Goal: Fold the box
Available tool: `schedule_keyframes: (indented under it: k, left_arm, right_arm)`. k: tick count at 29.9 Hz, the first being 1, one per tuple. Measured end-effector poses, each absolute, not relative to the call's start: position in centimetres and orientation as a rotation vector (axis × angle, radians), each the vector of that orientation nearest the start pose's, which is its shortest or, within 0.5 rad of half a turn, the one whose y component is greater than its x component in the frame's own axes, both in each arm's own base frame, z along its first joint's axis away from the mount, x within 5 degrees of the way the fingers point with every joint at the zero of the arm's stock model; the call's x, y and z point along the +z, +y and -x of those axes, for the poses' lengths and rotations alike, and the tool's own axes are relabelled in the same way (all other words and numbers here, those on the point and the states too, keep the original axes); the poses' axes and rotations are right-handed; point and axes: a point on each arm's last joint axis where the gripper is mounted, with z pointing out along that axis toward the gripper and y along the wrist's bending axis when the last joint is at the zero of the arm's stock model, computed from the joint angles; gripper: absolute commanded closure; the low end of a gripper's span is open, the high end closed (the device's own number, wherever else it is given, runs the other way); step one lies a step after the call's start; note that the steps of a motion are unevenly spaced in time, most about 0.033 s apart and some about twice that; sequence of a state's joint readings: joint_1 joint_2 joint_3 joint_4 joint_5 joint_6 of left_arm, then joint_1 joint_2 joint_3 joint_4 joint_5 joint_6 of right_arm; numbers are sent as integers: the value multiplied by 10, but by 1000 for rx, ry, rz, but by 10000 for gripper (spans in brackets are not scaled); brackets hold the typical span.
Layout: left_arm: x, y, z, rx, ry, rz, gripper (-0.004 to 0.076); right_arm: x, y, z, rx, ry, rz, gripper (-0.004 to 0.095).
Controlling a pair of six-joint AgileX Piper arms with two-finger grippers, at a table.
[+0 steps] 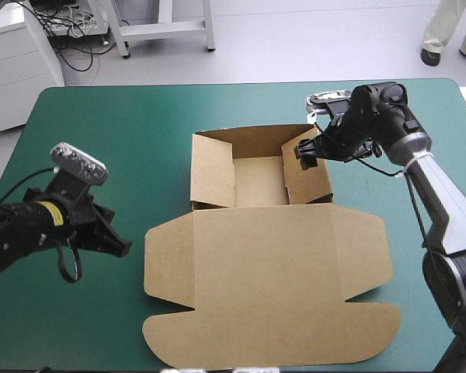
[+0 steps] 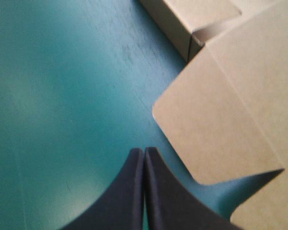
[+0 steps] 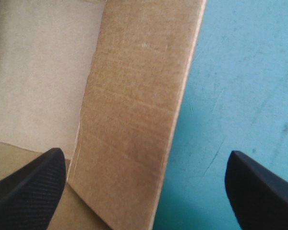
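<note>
The brown box (image 1: 268, 256) was found at the middle of the table, on the teal-green cover (image 1: 101, 124). Its tray was set toward the far edge with walls raised. The lid (image 1: 272, 280) was spread flat toward the near edge, and its rounded front flap was carried almost to that edge.

The right gripper (image 1: 304, 149) was held over the top edge of the tray's right wall (image 1: 309, 175), spread wide with nothing grasped. In the right wrist view that wall was seen between the fingers, one finger (image 3: 29, 187) over the tray's inside and the other over bare cover outside. Whether the wall was touched could not be told.

The left gripper (image 1: 118, 247) was held high over the cover just beside the lid's left side flap (image 1: 167, 264), clenched to a single point with nothing in it. A strip of cover was seen between its tip and the flap's rounded corner.

Open cover was seen to the left of the box, beyond its far wall and to its right.
</note>
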State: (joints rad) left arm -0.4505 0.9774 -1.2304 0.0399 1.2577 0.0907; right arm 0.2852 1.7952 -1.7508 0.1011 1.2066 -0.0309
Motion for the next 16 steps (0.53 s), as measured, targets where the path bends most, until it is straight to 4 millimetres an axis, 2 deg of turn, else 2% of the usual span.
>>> schedule_keyframes:
  k: [5, 8, 12, 16]
  left_arm:
    - [371, -53, -117, -88, 2478, -667, 756]
    - [354, -46, -102, -87, 2498, -663, 756]
    - [347, -39, -89, -98, 2487, -636, 756]
    - [349, -34, -78, -110, 2445, -615, 756]
  right_arm:
    - [313, 122, -385, 205, 2749, 407, 87]
    - [297, 124, -392, 200, 2783, 410, 124]
    - [282, 126, -399, 196, 2808, 411, 214]
    - [273, 127, -402, 193, 2823, 415, 401]
